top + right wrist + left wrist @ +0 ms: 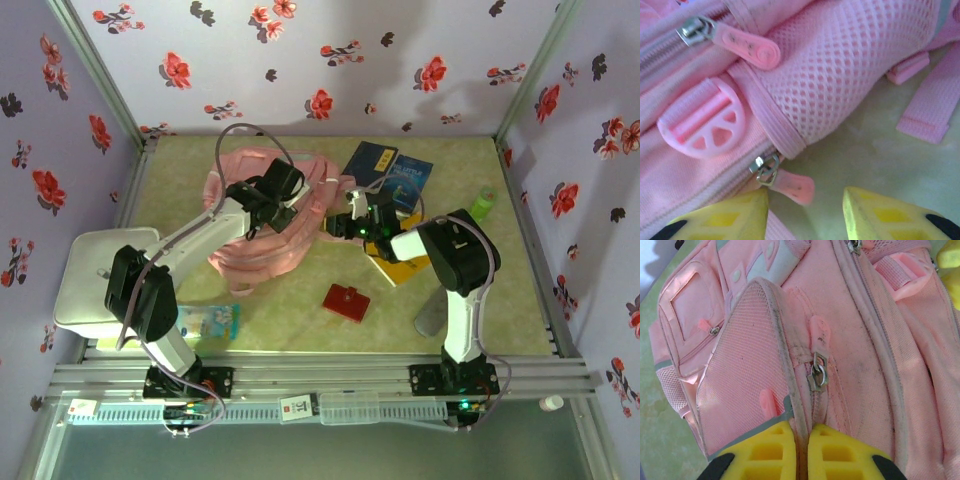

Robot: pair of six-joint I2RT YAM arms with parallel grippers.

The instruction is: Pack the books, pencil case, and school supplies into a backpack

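- My left claw (802, 435) is squeezed together on a piped seam of the pink backpack (860, 340). The ridge runs up between my yellow fingers (767, 452).
- Just past that grip, a metal zip slider (817, 374) hangs on the same seam. If I pull hard here, I judge the thin piping could slip out of my pinch and the bag would sag flat.
- My right claw (805, 196) stands apart. A pink zip tab (794, 186) lies in the gap, nearer the left finger and not yet pinched.
- The tab is small, soft and off-centre. If I close as I stand, I may catch only its tip, or grab the fabric beside it, and the zip would jam instead of running.
- Beyond the tab are a round pink buckle (702, 122) and a mesh pocket (850, 65). A sideways drag could snag on either.
- Out on the table nothing is packed. The yellow book (402, 268) lies partly under my right arm, where a careless sweep could shove it.
- The red square piece (346, 301) and grey pouch (432, 320) lie apart from the bag, towards my bases.
- The navy book (368, 160) and blue book (412, 177) lie just beyond the bag.
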